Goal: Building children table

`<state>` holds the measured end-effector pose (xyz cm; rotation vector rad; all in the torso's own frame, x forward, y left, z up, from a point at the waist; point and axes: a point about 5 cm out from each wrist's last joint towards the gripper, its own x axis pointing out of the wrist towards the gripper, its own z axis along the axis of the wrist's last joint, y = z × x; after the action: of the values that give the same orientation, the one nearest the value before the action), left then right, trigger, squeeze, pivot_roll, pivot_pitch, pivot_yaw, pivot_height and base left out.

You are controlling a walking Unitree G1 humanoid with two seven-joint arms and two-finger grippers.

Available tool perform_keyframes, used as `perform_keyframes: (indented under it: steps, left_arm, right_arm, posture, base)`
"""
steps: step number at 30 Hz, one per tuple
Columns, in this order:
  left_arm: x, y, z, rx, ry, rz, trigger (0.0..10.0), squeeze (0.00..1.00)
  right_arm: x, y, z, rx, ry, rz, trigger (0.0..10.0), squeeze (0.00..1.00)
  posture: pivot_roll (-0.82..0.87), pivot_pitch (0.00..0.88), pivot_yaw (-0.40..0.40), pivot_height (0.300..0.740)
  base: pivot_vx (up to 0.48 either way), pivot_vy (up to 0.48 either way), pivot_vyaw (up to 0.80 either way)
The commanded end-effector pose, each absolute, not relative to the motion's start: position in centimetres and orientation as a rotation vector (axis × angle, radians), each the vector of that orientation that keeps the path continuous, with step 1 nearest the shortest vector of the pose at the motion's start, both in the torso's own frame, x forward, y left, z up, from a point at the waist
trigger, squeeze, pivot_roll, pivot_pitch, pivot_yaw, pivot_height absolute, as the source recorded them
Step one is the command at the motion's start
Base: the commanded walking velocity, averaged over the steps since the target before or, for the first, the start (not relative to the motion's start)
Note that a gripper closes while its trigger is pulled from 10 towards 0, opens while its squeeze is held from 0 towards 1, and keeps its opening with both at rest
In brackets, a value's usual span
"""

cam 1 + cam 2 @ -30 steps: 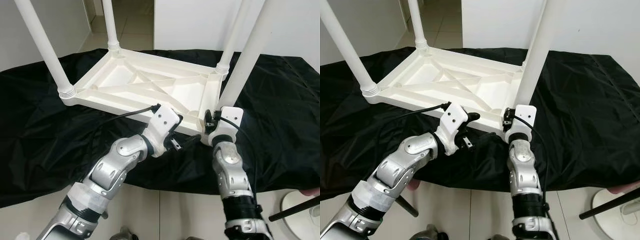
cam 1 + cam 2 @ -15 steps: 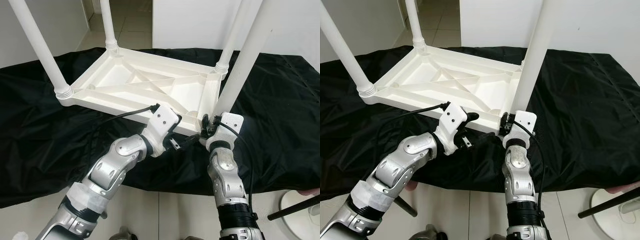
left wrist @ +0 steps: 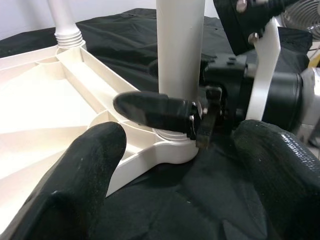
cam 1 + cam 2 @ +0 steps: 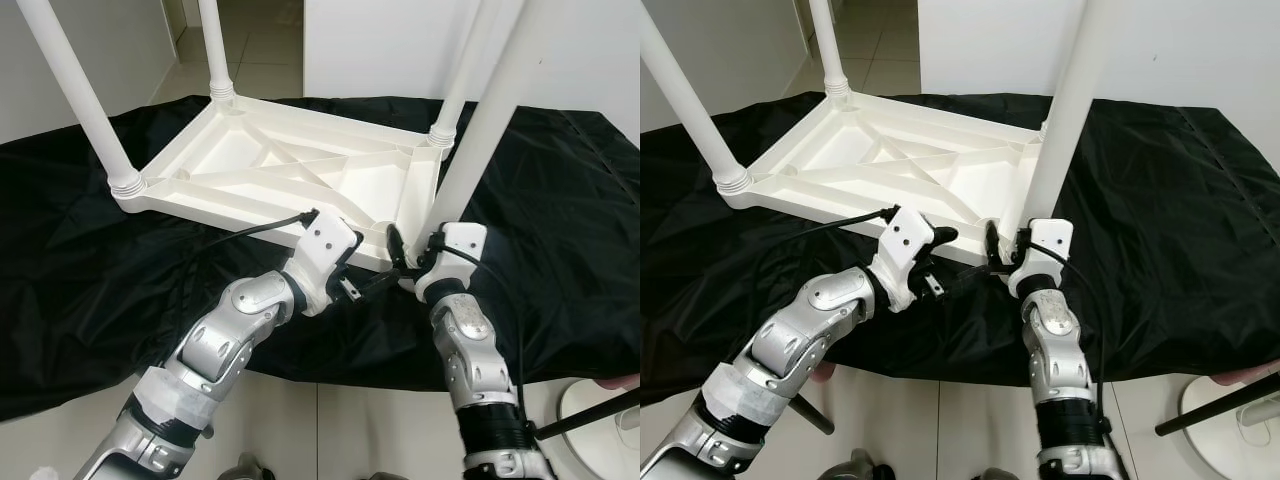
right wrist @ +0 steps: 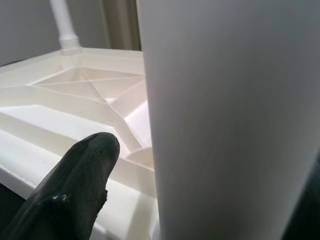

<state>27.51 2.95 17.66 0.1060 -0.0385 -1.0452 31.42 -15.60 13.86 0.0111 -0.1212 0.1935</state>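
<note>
White plastic children's table top (image 4: 290, 170) lies upside down on a black cloth (image 4: 90, 270), ribbed underside up with diagonal bracing visible. Three white round legs (image 4: 75, 90) stand upright in threaded corner collars at the far-left, far-right and near-left corners. The fourth leg (image 4: 480, 130) stands at the near-right corner socket (image 3: 167, 145), tilted slightly, its base at the collar.

Both arms are jointed silver shells with black collars. White wrist housings sit behind the black-fingered left gripper (image 4: 366, 283) and right gripper (image 4: 398, 250), each fed by a black cable; small screws dot the housings.
</note>
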Motion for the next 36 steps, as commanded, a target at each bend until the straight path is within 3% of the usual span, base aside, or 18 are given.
perform_keyframes:
  steps: [1, 10, 17, 18, 19, 21, 22, 23, 24, 25, 26, 32, 33, 34, 35, 36]
  left_arm:
    - [27.3, 2.7, 17.7, 0.122, -0.034, -1.109, 10.0, 0.0]
    - [27.6, 2.6, 18.0, 0.122, -0.045, -1.105, 10.0, 0.0]
    - [27.5, 2.7, 18.1, 0.123, -0.046, -1.097, 10.0, 0.0]
    - [27.6, 2.8, 18.1, 0.123, -0.045, -1.092, 10.0, 0.0]
    - [27.6, 2.9, 18.1, 0.122, -0.045, -1.088, 10.0, 0.0]
    - [27.6, 2.9, 18.1, 0.122, -0.046, -1.086, 10.0, 0.0]
    - [27.6, 2.9, 18.1, 0.122, -0.046, -1.086, 10.0, 0.0]
    - [27.6, 2.9, 18.1, 0.122, -0.046, -1.086, 10.0, 0.0]
    - [27.5, 2.9, 18.1, 0.122, -0.046, -1.086, 10.0, 0.0]
    - [27.5, 2.9, 18.1, 0.122, -0.046, -1.086, 10.0, 0.0]
    - [27.5, 2.9, 18.1, 0.121, -0.047, -1.086, 10.0, 0.0]
    - [27.5, 2.8, 18.1, 0.123, -0.05, -1.086, 10.0, 0.0]
    - [27.5, 2.9, 18.2, 0.123, -0.051, -1.086, 10.0, 0.0]
    - [27.5, 2.9, 18.2, 0.123, -0.051, -1.086, 10.0, 0.0]
    - [27.6, 2.9, 18.2, 0.123, -0.051, -1.086, 10.0, 0.0]
    - [27.6, 2.9, 18.2, 0.123, -0.05, -1.087, 10.0, 0.0]
  right_arm:
    - [32.2, -15.7, 14.1, -0.013, -0.123, 0.301, 10.0, 0.0]
    - [33.0, -17.4, 14.6, -0.155, -0.09, 0.575, 10.0, 0.0]
    - [33.1, -18.1, 14.3, -0.21, -0.04, 0.656, 10.0, 0.0]
    - [33.2, -18.4, 14.2, -0.218, -0.03, 0.666, 9.5, 0.0]
    - [33.2, -18.7, 14.1, -0.23, -0.018, 0.671, 4.6, 0.0]
    - [33.3, -18.9, 14.0, -0.238, -0.011, 0.677, 4.6, 0.0]
    - [33.4, -19.1, 13.9, -0.247, -0.007, 0.674, 2.9, 0.0]
    - [33.4, -19.1, 13.9, -0.247, -0.007, 0.674, 2.9, 0.0]
    - [33.5, -19.3, 13.9, -0.247, -0.005, 0.676, 1.7, 0.0]
    - [33.5, -19.4, 13.8, -0.245, -0.005, 0.678, 1.7, 0.0]
    - [33.5, -19.6, 13.8, -0.248, 0.0, 0.671, 0.0, 0.0]
    - [33.3, -19.9, 13.2, -0.252, 0.022, 0.676, 0.0, 0.0]
    - [33.2, -19.9, 13.0, -0.252, 0.029, 0.681, 2.5, 0.0]
    - [33.2, -19.9, 13.0, -0.252, 0.029, 0.681, 2.5, 0.0]
    - [33.0, -19.9, 12.8, -0.25, 0.034, 0.677, 10.0, 0.0]
    - [33.0, -19.9, 12.6, -0.242, 0.049, 0.664, 10.0, 0.0]
  posture:
    - [-0.03, 0.0, 0.019, 0.74]
    - [-0.02, 0.0, 0.013, 0.74]
    - [-0.01, 0.0, 0.005, 0.74]
    - [0.0, 0.0, 0.004, 0.74]
    - [0.0, 0.0, 0.003, 0.74]
    - [0.0, 0.0, 0.003, 0.74]
    - [0.0, 0.0, 0.003, 0.74]
    - [0.0, 0.0, 0.003, 0.74]
    - [0.0, 0.0, 0.003, 0.74]
    - [0.0, 0.0, 0.003, 0.74]
    - [0.0, 0.0, 0.003, 0.74]
    - [0.0, 0.0, 0.003, 0.74]
    - [0.0, 0.0, 0.007, 0.74]
    - [0.0, 0.0, 0.007, 0.74]
    - [0.0, 0.0, 0.008, 0.74]
    - [0.0, 0.0, 0.01, 0.74]
  base:
    - [0.0, 0.0, 0.0]
    - [0.0, 0.0, 0.0]
    - [0.0, 0.0, 0.0]
    - [0.0, 0.0, 0.0]
    - [0.0, 0.0, 0.0]
    - [0.0, 0.0, 0.0]
    - [0.0, 0.0, 0.0]
    - [0.0, 0.0, 0.0]
    - [0.0, 0.0, 0.0]
    - [0.0, 0.0, 0.0]
    - [0.0, 0.0, 0.0]
    - [0.0, 0.0, 0.0]
    - [0.0, 0.0, 0.0]
    - [0.0, 0.0, 0.0]
    - [0.0, 0.0, 0.0]
    - [0.0, 0.0, 0.0]
